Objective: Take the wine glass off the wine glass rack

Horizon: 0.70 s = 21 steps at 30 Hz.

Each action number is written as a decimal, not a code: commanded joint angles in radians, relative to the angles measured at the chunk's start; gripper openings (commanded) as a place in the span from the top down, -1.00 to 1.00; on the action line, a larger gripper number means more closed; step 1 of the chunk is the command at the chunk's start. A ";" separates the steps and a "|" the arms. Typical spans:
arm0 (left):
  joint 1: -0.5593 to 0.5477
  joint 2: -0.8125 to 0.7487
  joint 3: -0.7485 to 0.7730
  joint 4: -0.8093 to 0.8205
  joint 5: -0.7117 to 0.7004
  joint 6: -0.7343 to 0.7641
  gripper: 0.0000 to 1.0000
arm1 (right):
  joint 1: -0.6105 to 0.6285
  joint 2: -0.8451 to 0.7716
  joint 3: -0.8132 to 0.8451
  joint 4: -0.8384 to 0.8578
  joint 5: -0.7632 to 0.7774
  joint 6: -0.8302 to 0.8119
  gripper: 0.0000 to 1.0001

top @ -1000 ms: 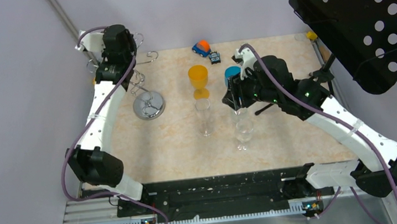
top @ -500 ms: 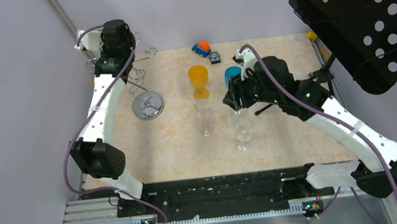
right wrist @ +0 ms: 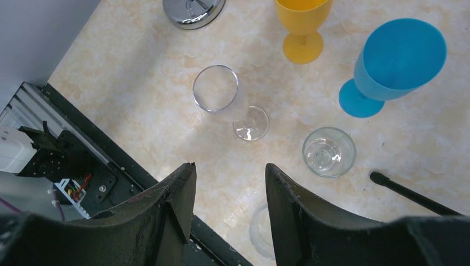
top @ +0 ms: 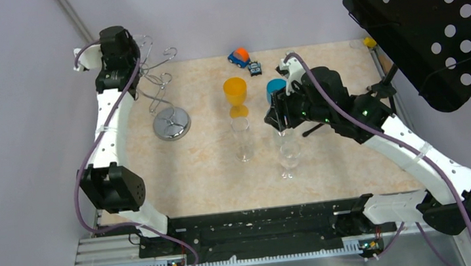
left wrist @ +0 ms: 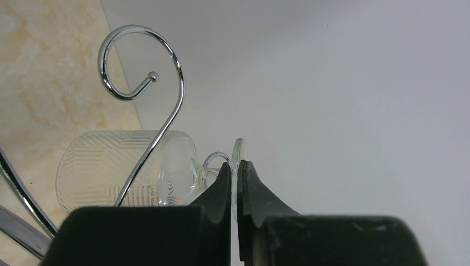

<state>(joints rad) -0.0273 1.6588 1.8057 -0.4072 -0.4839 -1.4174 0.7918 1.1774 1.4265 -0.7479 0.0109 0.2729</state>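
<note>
The wine glass rack (top: 172, 122) is a chrome wire stand with a round mirrored base at the table's back left. One of its curled hooks (left wrist: 169, 50) shows in the left wrist view. The wine glass (left wrist: 124, 166) is clear and patterned, and lies sideways behind that hook wire. My left gripper (left wrist: 235, 165) is shut on the thin round foot of the glass, and it is high at the back left by the wall (top: 115, 50). My right gripper (right wrist: 230, 172) is open and empty, above the clear glasses in mid table (top: 277, 118).
An orange goblet (top: 236, 93), a blue goblet (top: 274, 88), a tall clear glass (top: 241, 139) and a short clear glass (top: 289, 157) stand in mid table. A toy car (top: 239, 57) is at the back. A black perforated panel (top: 432, 20) hangs at the right.
My left gripper has moved left and back toward the wall with the glass foot in it. The rack's hook arms have shifted left with it. The right arm has not moved.
</note>
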 commanded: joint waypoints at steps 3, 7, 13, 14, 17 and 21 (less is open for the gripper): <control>0.047 -0.026 -0.010 0.111 0.063 -0.155 1.00 | 0.007 0.007 0.037 0.032 0.009 -0.011 -0.01; 0.053 -0.025 -0.010 0.105 0.063 -0.169 1.00 | 0.006 0.011 0.039 0.035 0.012 -0.013 -0.01; 0.054 -0.018 0.047 0.052 0.050 -0.193 1.00 | 0.007 0.017 0.039 0.042 0.014 -0.014 -0.01; 0.054 -0.013 0.065 0.028 0.045 -0.194 1.00 | 0.007 0.019 0.038 0.043 0.014 -0.015 -0.01; 0.054 -0.011 0.084 0.016 0.032 -0.205 1.00 | 0.007 0.024 0.037 0.046 0.014 -0.016 -0.01; 0.058 -0.011 0.099 0.014 0.042 -0.227 1.00 | 0.006 0.028 0.035 0.046 0.014 -0.015 -0.01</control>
<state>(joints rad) 0.0162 1.6611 1.8305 -0.4759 -0.4072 -1.5784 0.7918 1.2015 1.4269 -0.7456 0.0143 0.2695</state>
